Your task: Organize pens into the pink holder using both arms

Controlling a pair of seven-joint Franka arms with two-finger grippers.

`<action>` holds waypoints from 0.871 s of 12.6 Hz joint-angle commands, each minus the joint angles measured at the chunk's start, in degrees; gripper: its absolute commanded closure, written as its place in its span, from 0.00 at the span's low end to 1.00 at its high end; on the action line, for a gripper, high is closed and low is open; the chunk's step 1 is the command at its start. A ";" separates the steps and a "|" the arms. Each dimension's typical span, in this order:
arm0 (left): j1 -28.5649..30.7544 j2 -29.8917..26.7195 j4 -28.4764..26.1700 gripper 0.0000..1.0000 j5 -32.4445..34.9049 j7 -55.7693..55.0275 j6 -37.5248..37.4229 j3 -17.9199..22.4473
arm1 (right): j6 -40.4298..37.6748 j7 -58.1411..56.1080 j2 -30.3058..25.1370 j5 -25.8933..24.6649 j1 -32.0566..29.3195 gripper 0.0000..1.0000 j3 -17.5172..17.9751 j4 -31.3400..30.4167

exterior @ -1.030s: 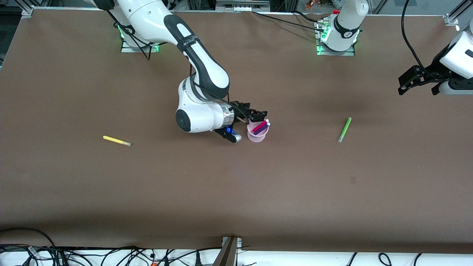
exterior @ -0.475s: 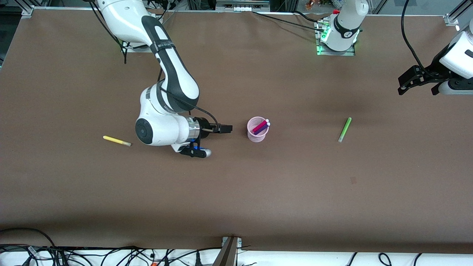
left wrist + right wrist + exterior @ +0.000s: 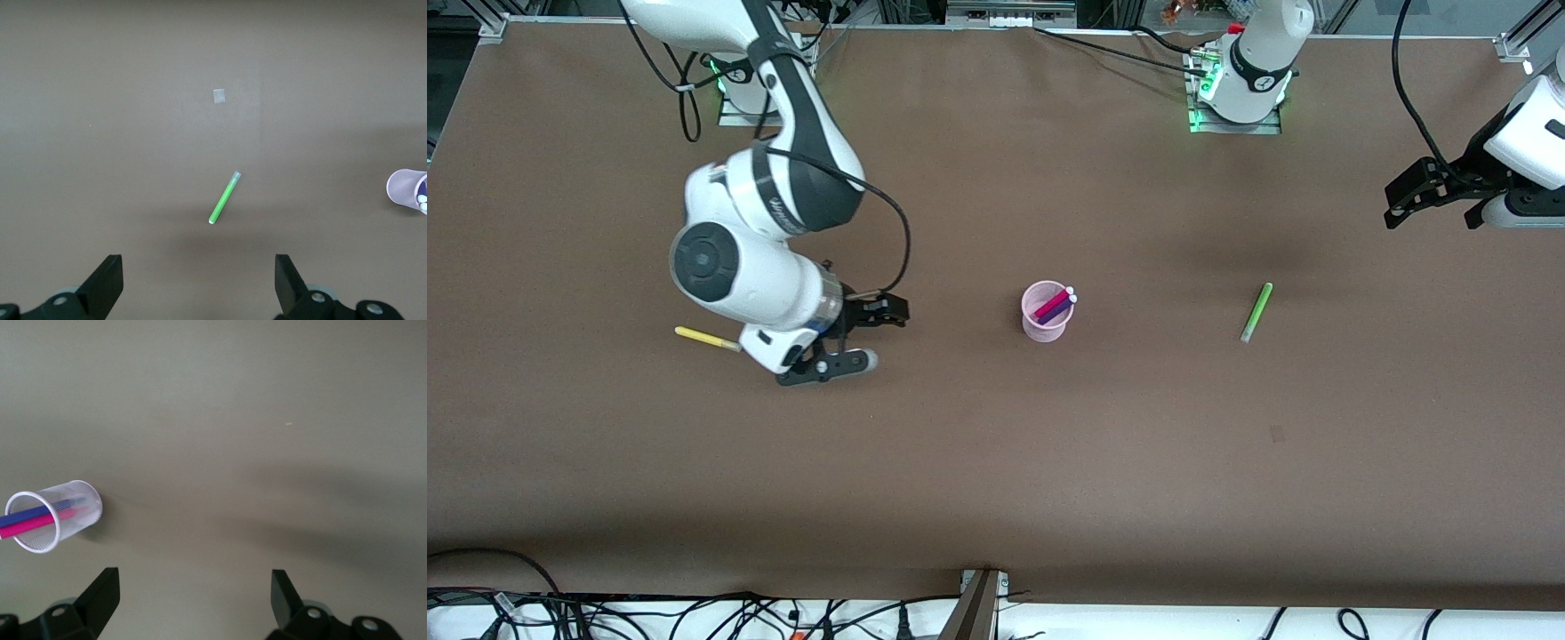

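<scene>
brown table (image 3: 996,480) carrying pink holder (image 3: 1045,313) mid-table, yellow pen (image 3: 706,338), green pen (image 3: 1256,312), each lying flat

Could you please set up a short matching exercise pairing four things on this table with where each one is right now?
Things:
1. magenta pen
2. yellow pen
3. green pen
4. left claw

Places or states:
A. lying on the table toward the left arm's end
B. standing in the pink holder with the purple pen
C. open, up over the table edge at the left arm's end, holding nothing
D. lying on the table beside the open right claw, partly hidden by that arm

Pairs: 1-B, 2-D, 3-A, 4-C
</scene>
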 commanded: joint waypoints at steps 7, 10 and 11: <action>0.19 0.08 0.51 0.00 -0.84 -0.16 0.06 -0.23 | -11.70 -2.19 -22.12 -15.03 0.57 0.00 -4.44 -13.82; 0.28 -0.01 0.51 0.00 -0.84 -0.07 -0.03 -0.14 | -11.26 -2.19 -30.21 -19.26 0.57 0.00 -4.44 -20.51; 0.28 -0.01 0.51 0.00 -0.84 -0.07 -0.12 -0.23 | -11.43 -2.19 -31.63 -19.97 0.57 0.00 -4.53 -21.14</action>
